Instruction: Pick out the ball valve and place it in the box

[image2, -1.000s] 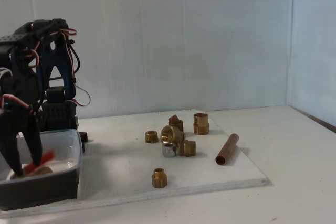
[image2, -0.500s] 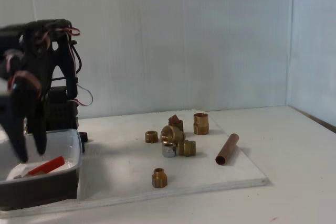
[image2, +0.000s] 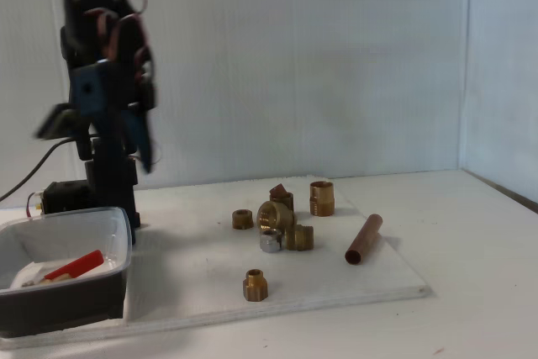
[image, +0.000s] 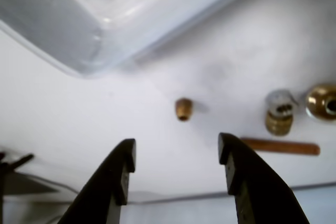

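The ball valve (image2: 74, 266) lies inside the box (image2: 76, 302) at the left of the fixed view, its red lever handle showing through the open top. No finger touches it. In that view my gripper (image2: 137, 139) is raised well above the box, blurred by motion. In the wrist view my gripper (image: 177, 157) is open with nothing between its dark fingers (image: 122, 170). One corner of the box (image: 79, 35) fills that view's upper left, with a sliver of brass at its top edge.
A cluster of small brass fittings (image2: 282, 218) and a silver nut (image2: 270, 242) sit mid-board. A lone brass fitting (image2: 255, 284) (image: 183, 108) lies nearer the front. A copper pipe (image2: 363, 239) (image: 281, 146) lies to the right. The white board's edge (image2: 336, 301) runs along the front.
My gripper has let go of the ball valve in the box, opened, and risen up and to the right away from it. The valve stays lying in the box.
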`<state>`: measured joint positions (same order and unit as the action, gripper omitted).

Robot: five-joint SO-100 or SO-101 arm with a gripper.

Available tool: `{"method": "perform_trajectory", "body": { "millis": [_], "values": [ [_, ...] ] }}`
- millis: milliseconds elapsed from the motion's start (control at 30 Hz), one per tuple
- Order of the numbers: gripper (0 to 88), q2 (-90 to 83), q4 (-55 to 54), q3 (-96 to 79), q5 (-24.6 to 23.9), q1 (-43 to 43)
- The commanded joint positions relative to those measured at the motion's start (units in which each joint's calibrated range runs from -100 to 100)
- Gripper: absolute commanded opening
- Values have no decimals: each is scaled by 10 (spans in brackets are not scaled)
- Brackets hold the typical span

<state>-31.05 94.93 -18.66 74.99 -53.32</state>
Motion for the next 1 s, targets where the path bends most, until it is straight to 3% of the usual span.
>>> {"method": "perform_trajectory", "body": {
  "millis": [0,200,367,800,967],
  "values": [
    [166,-19,-7,10,-148,122],
    [166,-19,-176,-64,-367,298],
    [166,-22,-225,-93,-493,386],
    [166,-27,-208,-100,-728,555],
    [166,-27,-203,-151,-754,593]
  ]
}}
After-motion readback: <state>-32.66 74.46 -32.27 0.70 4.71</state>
